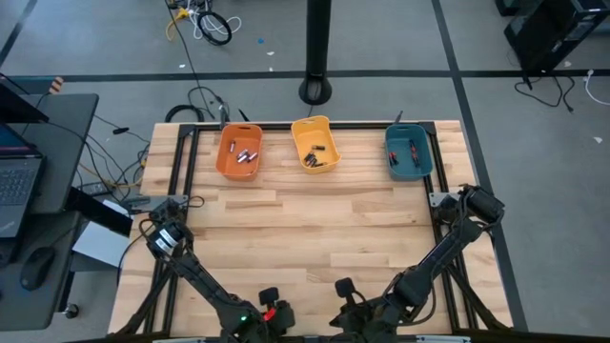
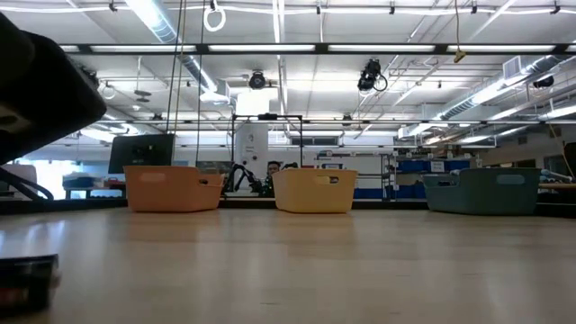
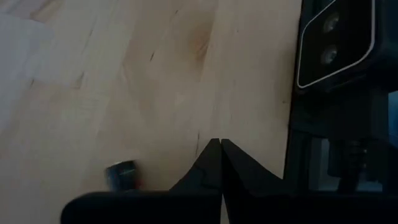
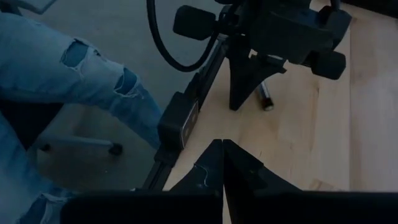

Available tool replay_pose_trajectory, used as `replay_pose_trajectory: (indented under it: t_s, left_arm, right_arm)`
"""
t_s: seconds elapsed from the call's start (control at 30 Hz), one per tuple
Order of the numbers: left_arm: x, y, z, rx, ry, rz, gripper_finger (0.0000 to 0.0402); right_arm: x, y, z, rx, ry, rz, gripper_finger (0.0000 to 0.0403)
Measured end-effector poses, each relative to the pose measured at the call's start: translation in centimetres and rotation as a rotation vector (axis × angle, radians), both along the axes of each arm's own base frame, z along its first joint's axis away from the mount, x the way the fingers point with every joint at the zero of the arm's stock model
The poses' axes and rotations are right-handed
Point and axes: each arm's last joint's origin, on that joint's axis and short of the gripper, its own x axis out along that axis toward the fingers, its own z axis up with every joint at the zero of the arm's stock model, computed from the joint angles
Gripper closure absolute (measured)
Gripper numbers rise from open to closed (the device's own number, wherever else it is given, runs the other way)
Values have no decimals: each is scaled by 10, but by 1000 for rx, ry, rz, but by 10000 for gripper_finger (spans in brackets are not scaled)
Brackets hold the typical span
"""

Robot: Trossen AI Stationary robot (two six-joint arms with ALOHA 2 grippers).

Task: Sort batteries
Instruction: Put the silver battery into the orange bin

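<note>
My left gripper point(image 3: 221, 149) is shut, low over the wood table point(image 1: 315, 229) at its near edge. One small dark battery point(image 3: 121, 176) lies on the wood beside its fingers, not between them. The right wrist view shows this battery point(image 4: 265, 99) just next to the left gripper point(image 4: 238, 106). My right gripper point(image 4: 222, 149) is shut on nothing and hangs higher, near the front edge point(image 1: 341, 286). Along the far edge, more batteries lie in the orange bin point(image 1: 238, 152), the yellow bin point(image 1: 315, 145) and the teal bin point(image 1: 410, 152).
A small camera block point(image 3: 336, 43) stands at the near edge, close to the left gripper. A person's legs in torn jeans point(image 4: 74, 68) show beyond the table's black frame rail point(image 4: 177, 124). Bare wood stretches between the grippers and the bins.
</note>
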Motion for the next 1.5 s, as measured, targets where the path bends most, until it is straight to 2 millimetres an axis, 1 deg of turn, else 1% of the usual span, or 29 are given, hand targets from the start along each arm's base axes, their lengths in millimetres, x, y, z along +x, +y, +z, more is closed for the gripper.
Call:
replay_pose_trajectory:
  t_s: [0.07, 0.13, 0.23, 0.3, 0.37, 0.43, 0.5, 0.63, 0.77, 0.9, 0.97, 1.07, 1.13, 1.23, 1.37, 1.5]
  left_arm:
    - [0, 0, 3, 9, 15, -2, 399]
    - [-1, 1, 11, 53, 64, -3, 398]
    - [-1, 1, 37, 124, 130, -4, 398]
    - [-5, 5, 53, 196, 187, 4, 398]
    - [-10, 10, 65, 246, 245, 42, 398]
    - [-15, 17, 70, 284, 293, 81, 398]
    - [-17, 23, 68, 304, 342, 90, 399]
    - [-20, 35, 57, 281, 401, 92, 399]
    - [-26, 52, 56, 210, 379, 101, 400]
    - [-39, 77, 61, 112, 300, 119, 400]
    - [-46, 92, 60, 39, 277, 123, 400]
    - [-54, 110, 45, -100, 276, 117, 394]
    - [-56, 119, 33, -169, 289, 112, 381]
    - [-58, 130, 21, -187, 327, 147, 346]
    - [-54, 136, 20, -180, 314, 170, 290]
    - [-49, 135, 25, -176, 292, 148, 246]
  right_arm:
    - [0, 0, 0, 0, 0, 0, 392]
    - [0, 0, 0, 0, 0, 0, 392]
    - [0, 0, 0, -1, 1, 0, 392]
    - [0, 0, 0, -5, 6, -1, 392]
    - [-1, -1, -1, -12, 16, -3, 392]
    - [-2, -2, -2, -11, 31, -13, 392]
    - [-3, -3, -3, -10, 45, -25, 392]
    - [-3, -3, -4, -11, 52, -29, 392]
    - [-3, -3, -4, -13, 54, -29, 392]
    - [-3, -3, -4, -15, 57, -29, 392]
    - [-3, -3, -4, -15, 57, -29, 392]
    - [-3, -3, -4, -18, 60, -28, 392]
    - [-3, -3, -5, -19, 61, -27, 392]
    - [-3, -4, -5, -19, 63, -27, 392]
    - [-3, -4, -5, -21, 64, -26, 392]
    - [-3, -6, -5, -29, 71, -29, 392]
